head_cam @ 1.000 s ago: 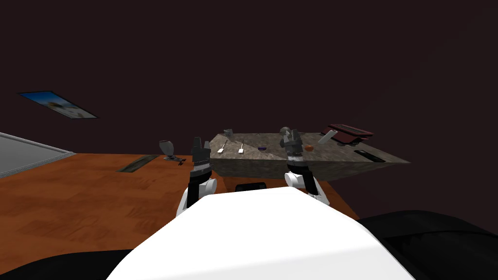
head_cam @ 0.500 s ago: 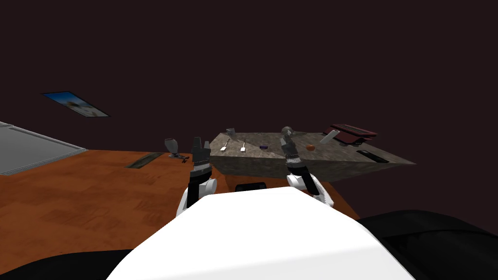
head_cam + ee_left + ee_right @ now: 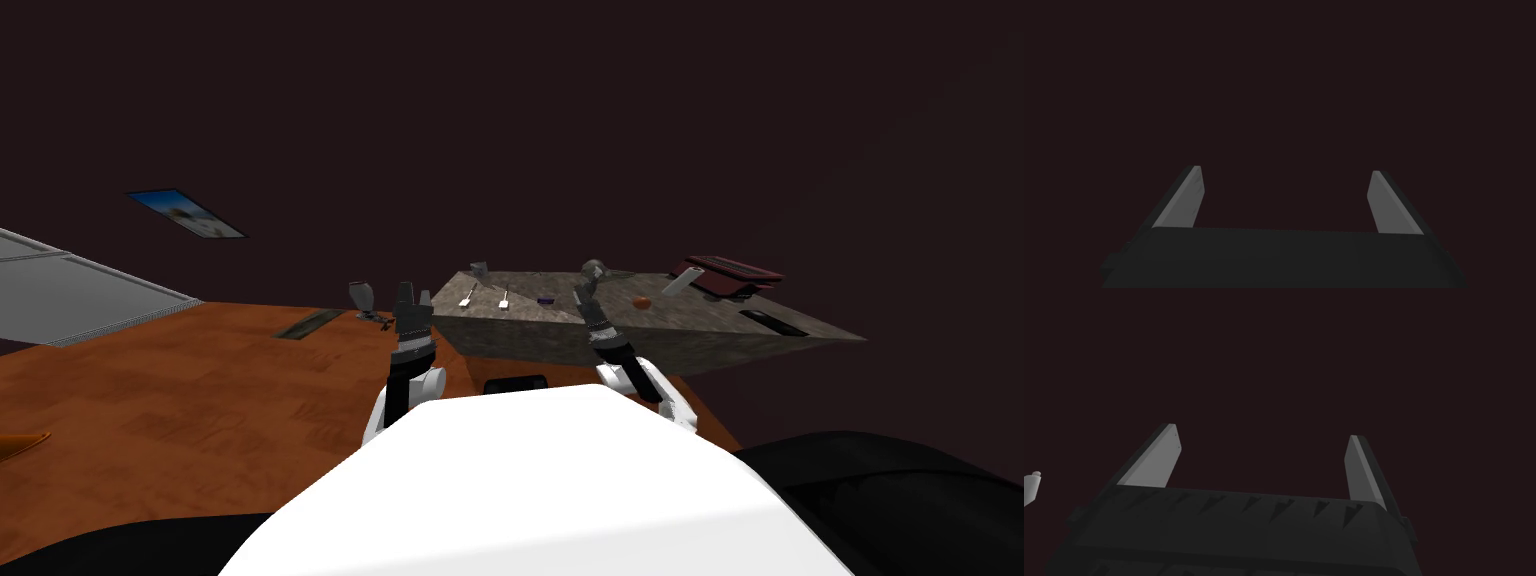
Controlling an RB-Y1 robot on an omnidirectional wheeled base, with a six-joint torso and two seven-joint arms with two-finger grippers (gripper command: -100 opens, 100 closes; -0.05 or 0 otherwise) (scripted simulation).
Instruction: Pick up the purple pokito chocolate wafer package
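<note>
Dim, flat render: dark maroon surroundings, no cast shadows or glare, edges splayed.

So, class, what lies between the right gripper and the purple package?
In the head view, just bare stone tabletop separates the right gripper from the purple package.

Dim light. A dark maroon wall [image 3: 600, 120] rises behind an orange-brown wooden floor [image 3: 200, 400]. A mottled stone-like surface [image 3: 700, 312] stands ahead, from the centre to the right; a framed picture [image 3: 185, 213] and a grey panel [image 3: 80, 295] sit far left.

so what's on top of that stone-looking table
A small purple package, two white-tipped utensils, an orange object, a white bar and a dark red case sit on the table. My right arm covers a strip beside the package.
</note>
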